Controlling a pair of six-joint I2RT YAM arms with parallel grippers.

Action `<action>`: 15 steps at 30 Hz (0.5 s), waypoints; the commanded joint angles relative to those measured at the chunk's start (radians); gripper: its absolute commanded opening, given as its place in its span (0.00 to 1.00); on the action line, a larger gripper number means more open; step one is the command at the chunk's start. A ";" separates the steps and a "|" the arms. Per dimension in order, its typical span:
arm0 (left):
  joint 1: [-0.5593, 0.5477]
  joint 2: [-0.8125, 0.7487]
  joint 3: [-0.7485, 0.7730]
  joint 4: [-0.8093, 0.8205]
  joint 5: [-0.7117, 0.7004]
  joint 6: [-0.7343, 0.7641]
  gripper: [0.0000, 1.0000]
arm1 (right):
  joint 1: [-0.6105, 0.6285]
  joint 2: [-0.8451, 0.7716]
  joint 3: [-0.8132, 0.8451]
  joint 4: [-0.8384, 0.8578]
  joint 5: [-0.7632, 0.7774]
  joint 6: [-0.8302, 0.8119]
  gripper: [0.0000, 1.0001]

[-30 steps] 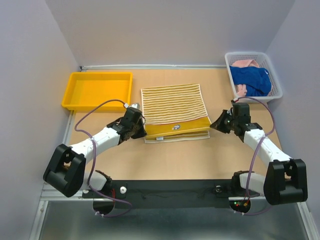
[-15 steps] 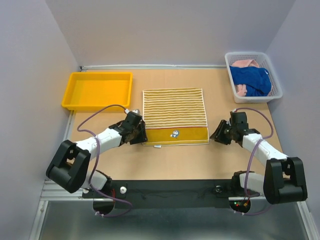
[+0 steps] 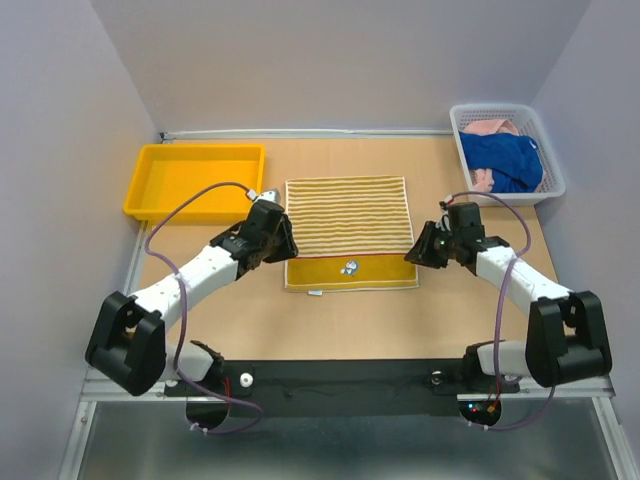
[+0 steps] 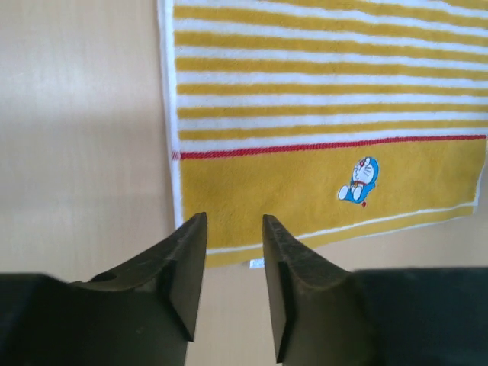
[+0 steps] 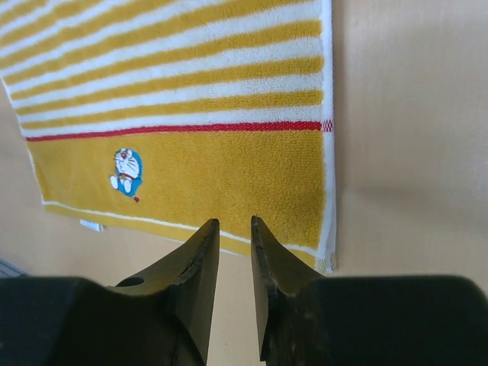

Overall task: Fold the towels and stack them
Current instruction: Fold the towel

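Two parted jaws flank the striped towel (image 3: 348, 215).

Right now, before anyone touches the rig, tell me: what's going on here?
Two robot arms are working on a yellow-and-cream striped towel, which lies flat in the middle of the table. The left end effector is poised at the towel's left edge and the right end effector at its right edge. Both are open and hold nothing. A blue towel and a pink towel lie bunched in the white basket at the far right. A yellow tray sits at the far left.
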 commanded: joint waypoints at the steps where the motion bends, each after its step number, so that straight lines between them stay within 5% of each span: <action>1: -0.016 0.120 0.031 0.054 0.040 0.040 0.42 | 0.025 0.079 0.000 0.077 -0.034 -0.001 0.29; 9: -0.024 0.208 -0.112 0.052 0.151 0.050 0.29 | 0.025 0.107 -0.158 0.065 -0.086 0.045 0.29; 15: -0.027 0.110 -0.268 0.034 0.231 -0.002 0.29 | 0.025 -0.100 -0.290 -0.052 -0.114 0.147 0.36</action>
